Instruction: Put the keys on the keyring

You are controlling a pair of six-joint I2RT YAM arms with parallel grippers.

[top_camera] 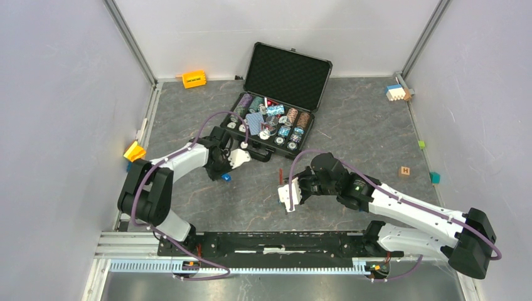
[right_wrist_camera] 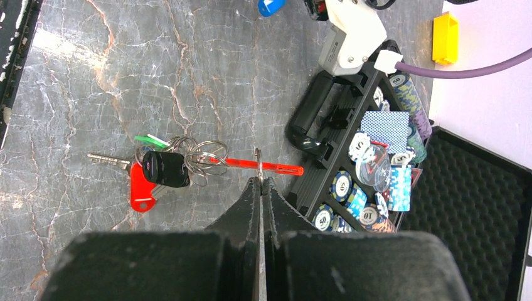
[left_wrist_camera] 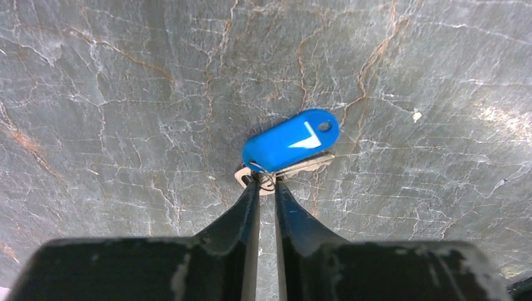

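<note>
The grey veined table (top_camera: 376,125) carries an open black poker-chip case (top_camera: 285,75) at the back, its tray full of chips and cards. The left arm (top_camera: 182,160) reaches in just in front of the case, and the right arm (top_camera: 401,207) stretches towards the middle of the table. The right gripper (right_wrist_camera: 260,183) has its fingers pressed together on the keyring (right_wrist_camera: 258,160), pinching the thin metal ring edge-on, with its long red fob (right_wrist_camera: 285,168) lying crosswise just past the fingertips. A bunch of keys (right_wrist_camera: 160,169), with a black remote, a red tag, a green tag and loose split rings, is at the fob's far end; whether it is linked to the fob cannot be told. The left gripper (left_wrist_camera: 266,188) is clamped, with only a sliver of gap, on the small ring of a blue-tagged key (left_wrist_camera: 290,139), which rests on the table at its fingertips.
</note>
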